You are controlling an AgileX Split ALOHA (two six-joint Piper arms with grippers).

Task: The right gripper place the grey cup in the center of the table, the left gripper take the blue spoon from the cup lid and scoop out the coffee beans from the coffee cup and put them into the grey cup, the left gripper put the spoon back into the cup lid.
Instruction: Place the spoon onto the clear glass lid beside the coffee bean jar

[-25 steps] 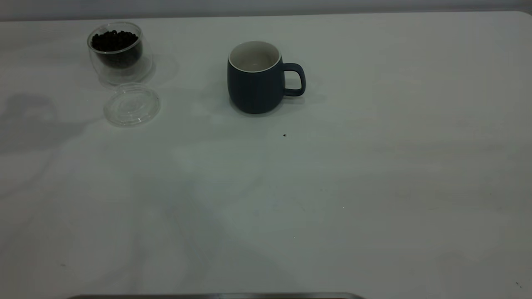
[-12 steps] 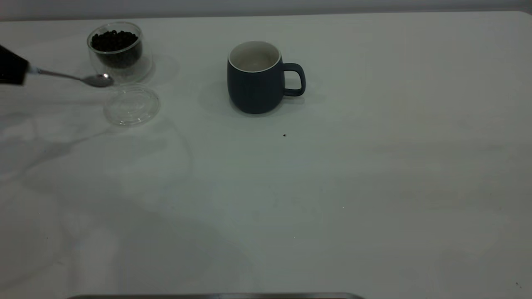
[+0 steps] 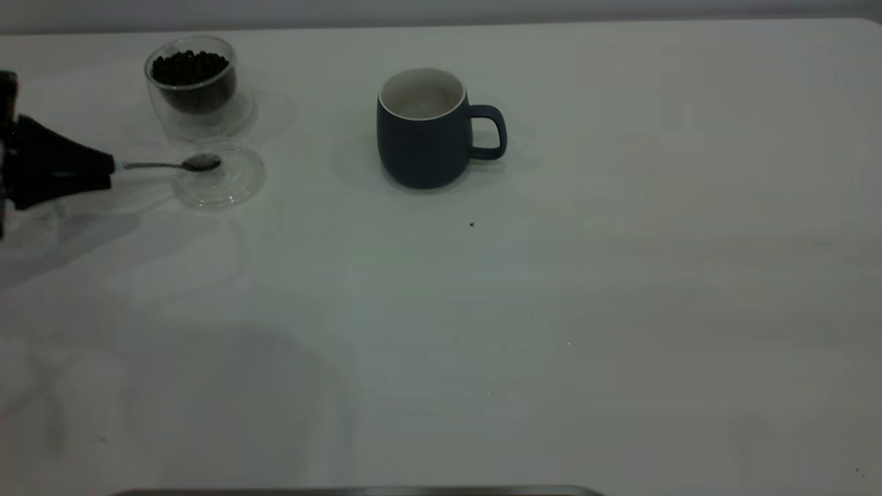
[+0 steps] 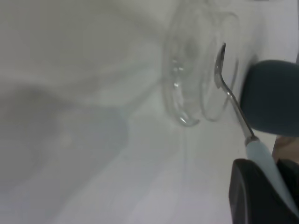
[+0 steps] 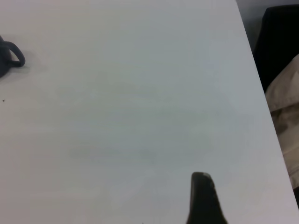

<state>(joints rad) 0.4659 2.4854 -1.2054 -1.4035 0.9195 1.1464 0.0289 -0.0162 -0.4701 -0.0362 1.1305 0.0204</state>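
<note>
My left gripper point(image 3: 107, 167) reaches in from the table's left edge, shut on the blue spoon point(image 3: 165, 164) by its pale blue handle point(image 4: 260, 151). The spoon's metal bowl point(image 3: 201, 163) lies level over the clear cup lid point(image 3: 234, 187), and I cannot tell whether they touch. Just behind the lid stands the glass coffee cup point(image 3: 200, 103), full of dark coffee beans point(image 3: 189, 69). The grey cup point(image 3: 420, 148) stands upright at the table's centre back, handle to the right. My right gripper point(image 5: 202, 181) hovers over bare table, far right of the cup.
The off-white table point(image 3: 551, 310) carries a few tiny dark specks, one point(image 3: 471, 224) in front of the grey cup. The table's right edge point(image 5: 259, 79) shows in the right wrist view, with dark and beige objects beyond it.
The left gripper came into view from the left with the spoon. The spoon's bowl moved from in front of the coffee cup to over the cup lid.
</note>
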